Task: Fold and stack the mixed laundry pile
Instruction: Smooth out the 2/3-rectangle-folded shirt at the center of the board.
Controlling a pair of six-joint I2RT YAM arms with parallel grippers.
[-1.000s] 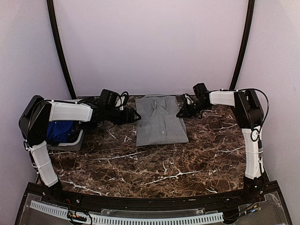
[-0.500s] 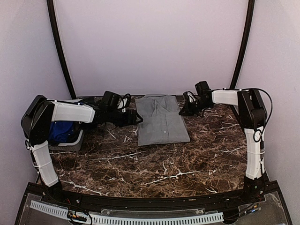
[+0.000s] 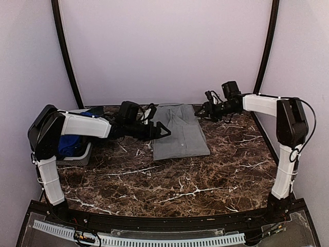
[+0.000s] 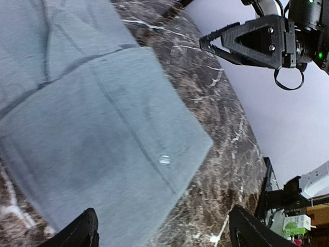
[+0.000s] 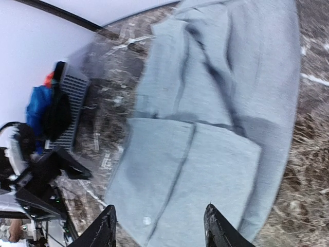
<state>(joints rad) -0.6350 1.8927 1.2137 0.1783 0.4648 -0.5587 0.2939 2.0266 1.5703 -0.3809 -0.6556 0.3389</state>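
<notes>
Grey shirt (image 3: 180, 134) released; right gripper (image 3: 203, 111) has opened.

The tabletop's (image 3: 180, 180) near half lies open; the grey shirt (image 3: 177, 136) blocks the far middle, and a basket (image 3: 77, 154) apparently hugs the left edge.

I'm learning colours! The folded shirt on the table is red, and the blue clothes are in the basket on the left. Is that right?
Not quite: the folded shirt is grey, not red, as the top view shows. The blue clothes are in the basket on the left.
</notes>
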